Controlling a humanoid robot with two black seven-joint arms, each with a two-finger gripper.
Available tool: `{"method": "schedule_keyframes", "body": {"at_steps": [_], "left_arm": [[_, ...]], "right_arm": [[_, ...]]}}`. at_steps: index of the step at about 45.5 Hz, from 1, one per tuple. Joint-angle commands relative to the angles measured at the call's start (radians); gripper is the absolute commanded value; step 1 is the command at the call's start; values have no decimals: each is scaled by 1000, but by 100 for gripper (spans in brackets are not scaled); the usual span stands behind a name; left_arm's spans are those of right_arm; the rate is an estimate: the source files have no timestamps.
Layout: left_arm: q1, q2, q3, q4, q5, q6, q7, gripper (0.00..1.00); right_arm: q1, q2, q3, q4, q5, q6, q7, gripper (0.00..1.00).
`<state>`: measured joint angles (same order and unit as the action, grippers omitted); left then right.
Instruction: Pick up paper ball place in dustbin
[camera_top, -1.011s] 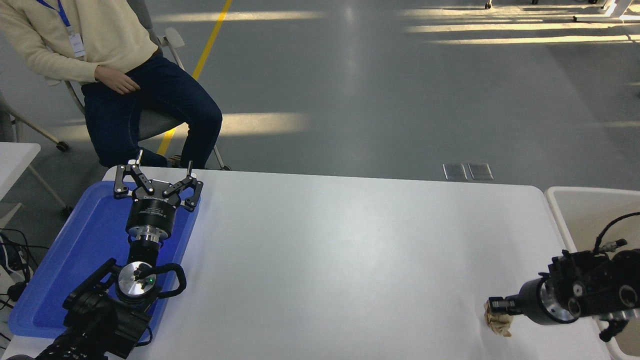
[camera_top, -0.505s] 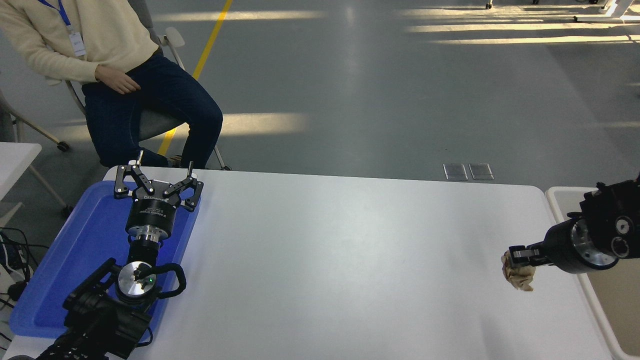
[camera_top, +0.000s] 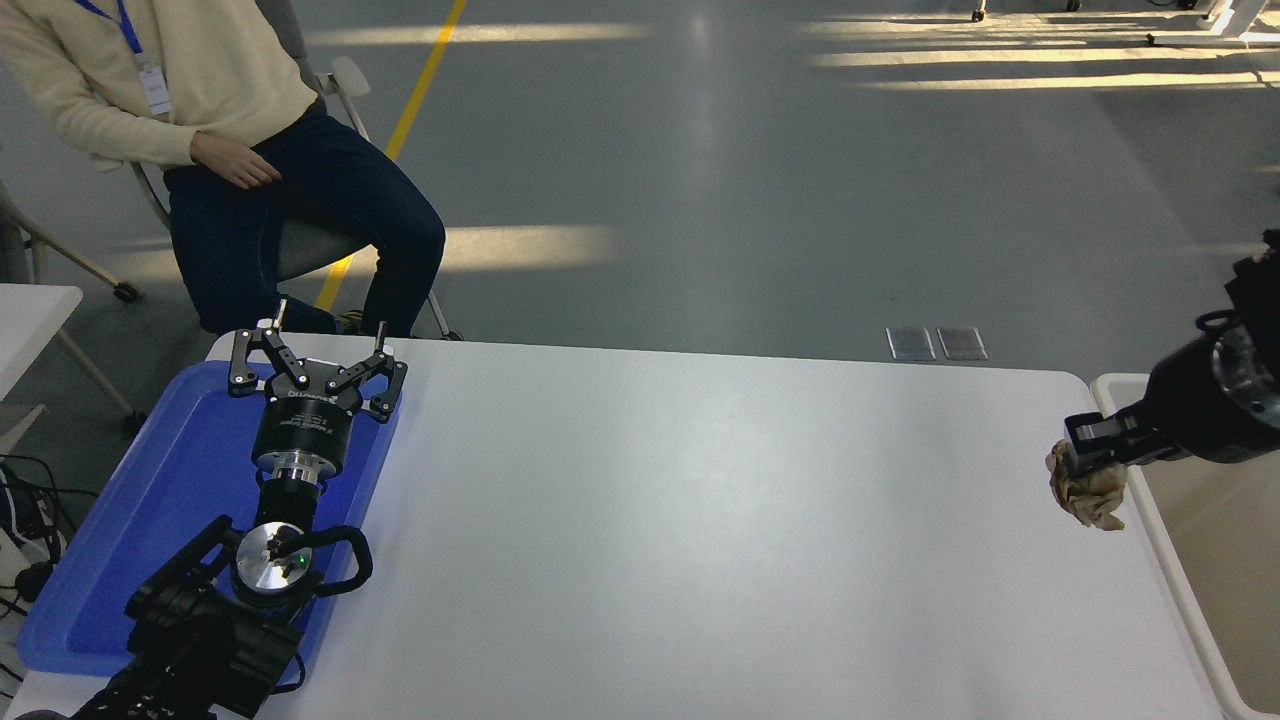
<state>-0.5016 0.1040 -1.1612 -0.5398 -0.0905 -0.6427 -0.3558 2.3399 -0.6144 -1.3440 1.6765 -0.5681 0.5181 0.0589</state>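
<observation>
The tan paper ball (camera_top: 1087, 492) hangs in my right gripper (camera_top: 1086, 450), which is shut on it and holds it in the air above the table's right edge. The beige dustbin (camera_top: 1165, 560) stands just to the right of the table; only its left rim and part of its inside show, and the ball is just left of that rim. My left gripper (camera_top: 315, 355) is open and parked over the blue tray at the lower left.
A flat blue tray (camera_top: 130, 530) lies at the table's left end under the left arm. A person sits on a chair (camera_top: 300, 240) beyond the table's far left corner. The white table (camera_top: 680, 540) spans the middle.
My right gripper has lifted the paper ball off the table's near right and carried it up and to the right, towards the dustbin's rim. The left arm has not moved.
</observation>
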Motion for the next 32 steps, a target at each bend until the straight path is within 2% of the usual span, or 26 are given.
{"method": "schedule_keyframes", "body": {"at_steps": [1,17,23,32], "left_arm": [[0,0,0,0,0,0,0,100],[0,0,0,0,0,0,0,100],[0,0,0,0,0,0,0,100],[0,0,0,0,0,0,0,100]], "right_arm": [[61,2,-3,3,-1,88,-1,5],[52,-16,-32,-17,-21,89,-4,10],[18,-67,-78,-70,-120,89,-1,10],[-106,-237,-72,-214,-321,92,10,10]]}}
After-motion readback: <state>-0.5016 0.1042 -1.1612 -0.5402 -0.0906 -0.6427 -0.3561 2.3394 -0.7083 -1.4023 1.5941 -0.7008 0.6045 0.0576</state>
